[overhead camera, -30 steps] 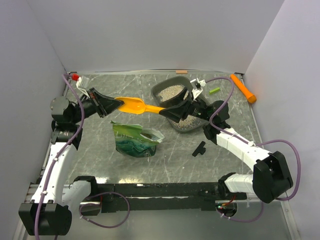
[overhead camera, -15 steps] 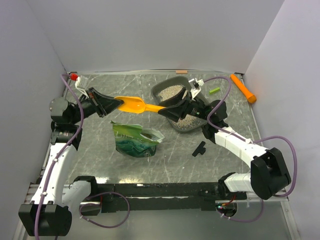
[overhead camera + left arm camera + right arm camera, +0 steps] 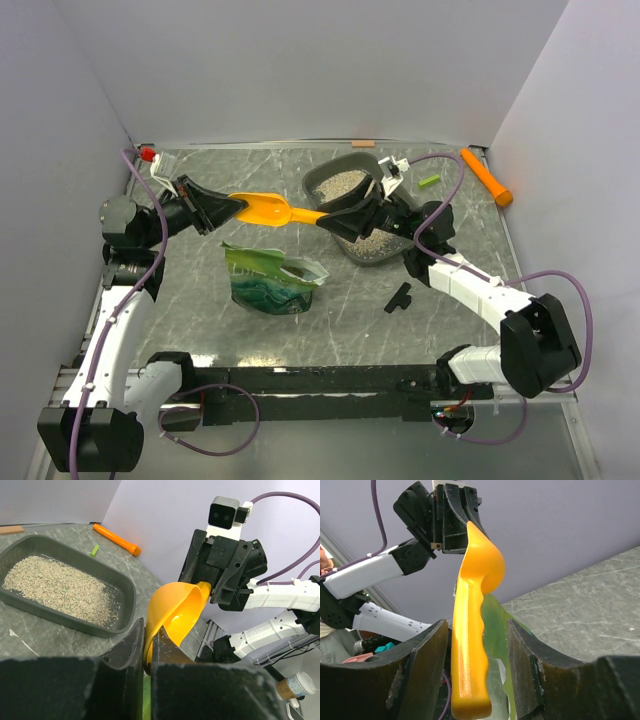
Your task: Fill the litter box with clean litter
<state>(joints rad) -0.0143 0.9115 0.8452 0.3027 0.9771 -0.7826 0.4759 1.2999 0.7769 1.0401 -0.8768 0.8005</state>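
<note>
The orange-yellow scoop (image 3: 275, 211) hangs in the air between both arms. My left gripper (image 3: 232, 208) is shut on the rim of its bowl (image 3: 177, 612). My right gripper (image 3: 335, 222) is open around the handle (image 3: 470, 580), which lies near one finger with a gap to the other. The dark grey litter box (image 3: 318, 175) lies behind and under the right gripper, with pale clean litter (image 3: 340, 183) in it; the left wrist view shows the box (image 3: 125, 587) and the litter (image 3: 55, 587). The crinkled green bag (image 3: 268, 280) stands open below the scoop.
An orange stick (image 3: 486, 177) and a small green piece (image 3: 428, 181) lie at the back right. A small black part (image 3: 400, 297) lies in front of the box. A red-capped item (image 3: 150, 155) sits in the back left corner. Walls close three sides.
The right arm has shifted slightly, its gripper still around the handle. The scoop, the left gripper, the bag and the box have not visibly moved.
</note>
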